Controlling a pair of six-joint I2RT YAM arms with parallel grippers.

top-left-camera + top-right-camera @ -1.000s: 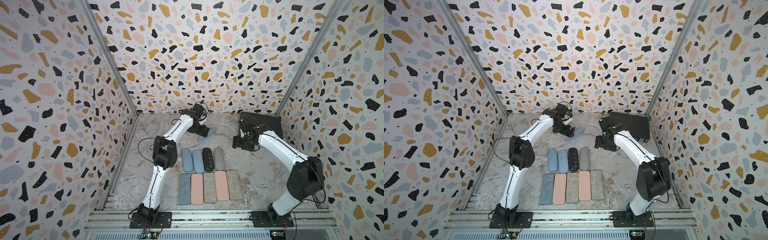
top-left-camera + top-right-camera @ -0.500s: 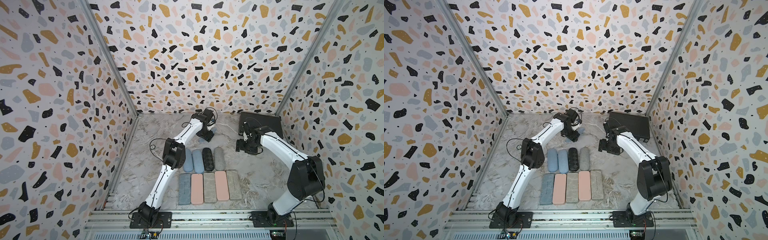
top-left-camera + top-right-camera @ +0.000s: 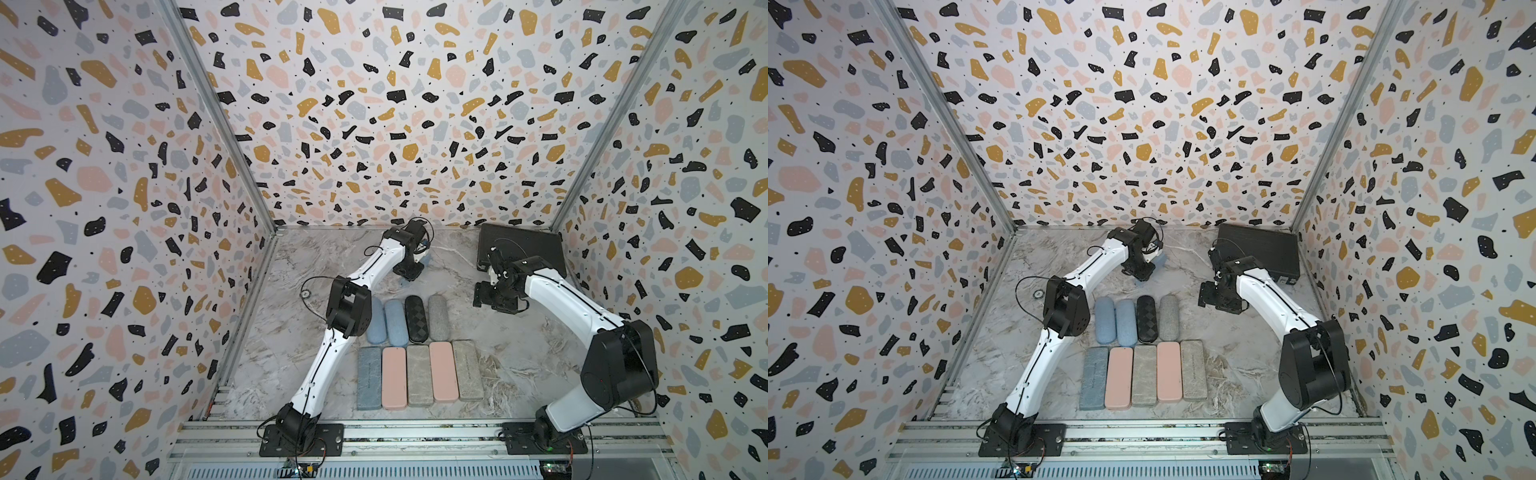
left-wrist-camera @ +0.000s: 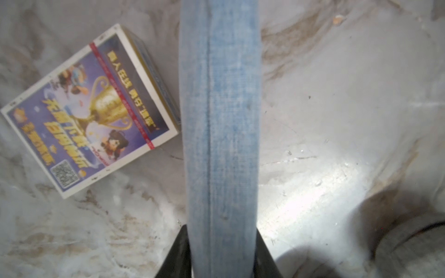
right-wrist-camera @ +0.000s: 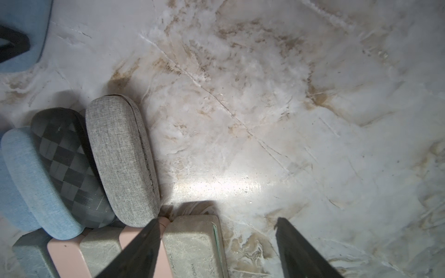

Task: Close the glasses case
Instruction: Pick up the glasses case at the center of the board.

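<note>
Two black jaws of the left gripper (image 4: 221, 228) press on the light blue glasses case (image 4: 221, 108) from both sides, which I judge is squeezing it shut. Its long axis runs straight out from the jaws, with the seam midway between them. The right gripper (image 5: 218, 220) hangs open and empty, well apart, so the left one is nearer.

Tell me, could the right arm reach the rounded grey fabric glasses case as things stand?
Probably yes. The rounded grey fabric glasses case ends its row on the right arm's side, only bare marble table lies between, and the right gripper hangs open and empty.
</note>
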